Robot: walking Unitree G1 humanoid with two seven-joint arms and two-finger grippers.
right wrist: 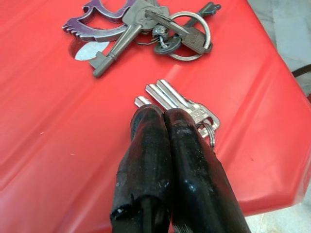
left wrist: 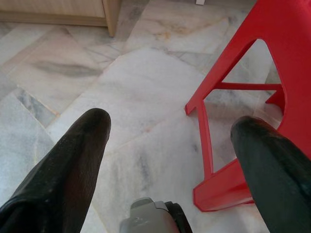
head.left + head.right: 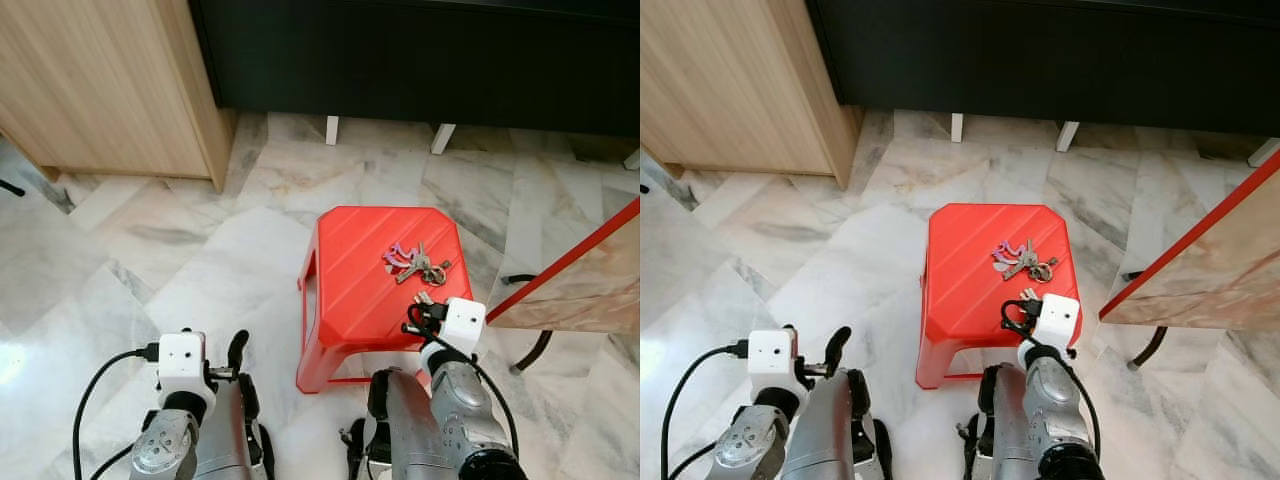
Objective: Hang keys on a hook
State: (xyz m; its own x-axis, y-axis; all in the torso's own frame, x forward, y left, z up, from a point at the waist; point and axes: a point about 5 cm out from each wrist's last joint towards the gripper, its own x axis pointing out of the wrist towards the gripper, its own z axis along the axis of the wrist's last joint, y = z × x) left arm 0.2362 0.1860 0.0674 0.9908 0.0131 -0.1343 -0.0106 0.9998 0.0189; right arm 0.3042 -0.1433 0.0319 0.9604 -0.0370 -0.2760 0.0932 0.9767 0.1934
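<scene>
A red plastic stool (image 3: 370, 270) stands on the marble floor (image 3: 190, 250), and everything else places against it: a dark cabinet (image 3: 420, 50) runs beyond its far side, a pale wood cupboard (image 3: 110, 80) sits beyond it to the left, and a red-edged tabletop (image 3: 590, 270) juts in just to its right. The left gripper (image 2: 170, 145) hangs low beside the stool's left legs, fingers spread apart and holding nothing. The right gripper (image 1: 165, 121) is over the stool's near right corner, fingers pressed together at a small set of silver keys (image 1: 182, 104) whose blades poke out ahead of the tips. A second, larger key bunch (image 1: 146, 29) with a purple fob lies further in on the seat, apart from the silver set. This looks like the pick-up step — whether the grasp is made, and how securely, I cannot tell. Next comes lifting the keys clear, once they are held.
</scene>
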